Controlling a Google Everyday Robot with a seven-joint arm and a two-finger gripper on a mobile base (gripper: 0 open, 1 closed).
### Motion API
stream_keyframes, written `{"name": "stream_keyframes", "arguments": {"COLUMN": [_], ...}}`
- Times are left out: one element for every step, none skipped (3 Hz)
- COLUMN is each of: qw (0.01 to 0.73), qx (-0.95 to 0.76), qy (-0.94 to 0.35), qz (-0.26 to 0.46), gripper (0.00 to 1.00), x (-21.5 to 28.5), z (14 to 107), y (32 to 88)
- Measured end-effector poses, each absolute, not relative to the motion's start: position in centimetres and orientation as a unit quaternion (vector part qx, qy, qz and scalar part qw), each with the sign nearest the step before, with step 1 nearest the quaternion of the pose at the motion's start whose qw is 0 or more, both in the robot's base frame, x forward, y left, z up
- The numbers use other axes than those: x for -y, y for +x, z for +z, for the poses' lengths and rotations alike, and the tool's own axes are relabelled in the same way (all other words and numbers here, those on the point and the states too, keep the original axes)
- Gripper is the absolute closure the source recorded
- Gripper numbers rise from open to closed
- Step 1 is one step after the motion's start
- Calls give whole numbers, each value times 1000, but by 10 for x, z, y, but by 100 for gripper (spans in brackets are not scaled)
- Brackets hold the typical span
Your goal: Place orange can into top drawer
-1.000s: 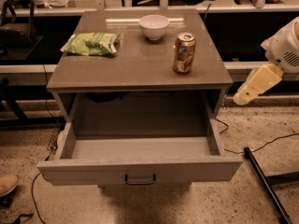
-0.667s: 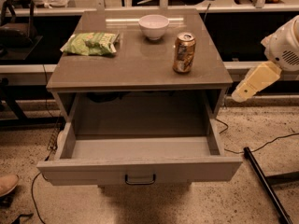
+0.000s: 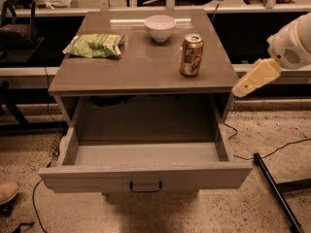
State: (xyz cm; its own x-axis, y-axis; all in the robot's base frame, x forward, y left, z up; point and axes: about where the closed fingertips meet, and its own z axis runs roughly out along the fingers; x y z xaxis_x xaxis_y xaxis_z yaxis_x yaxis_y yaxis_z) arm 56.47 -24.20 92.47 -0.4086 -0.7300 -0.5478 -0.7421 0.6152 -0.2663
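The orange can (image 3: 191, 54) stands upright on the right part of the grey cabinet top (image 3: 121, 72), with its silver top and pull-tab showing. The top drawer (image 3: 146, 176) is pulled wide open below and is empty inside; its dark handle (image 3: 146, 186) sits at the centre of the front. My gripper (image 3: 244, 86) hangs in the air off the cabinet's right edge, higher than the top, to the right of the can and apart from it. The white arm (image 3: 291, 45) comes in from the right edge.
A white bowl (image 3: 160, 27) stands at the back of the top and a green snack bag (image 3: 95, 45) lies at its left. A black pole (image 3: 274, 191) lies on the speckled floor at the right. Cables run on the floor. A shoe (image 3: 7, 192) shows at the lower left.
My gripper has moved a little to the left, closer to the cabinet's right edge. The can, the bowl, the bag and the drawer have not moved.
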Motion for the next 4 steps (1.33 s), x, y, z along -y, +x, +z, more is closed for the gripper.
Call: {"name": "stream_keyframes", "arguments": {"qw": [375,414,444,458], "qx": [-837,-824,-811,-810], "qy": [-395,-377,-361,-343], "qz": [44,83,121,131], "gripper": [0,0,0,0], "x": [230,204,168,154], "z": [924,926,923,918], "y": [608,645,682,702]}}
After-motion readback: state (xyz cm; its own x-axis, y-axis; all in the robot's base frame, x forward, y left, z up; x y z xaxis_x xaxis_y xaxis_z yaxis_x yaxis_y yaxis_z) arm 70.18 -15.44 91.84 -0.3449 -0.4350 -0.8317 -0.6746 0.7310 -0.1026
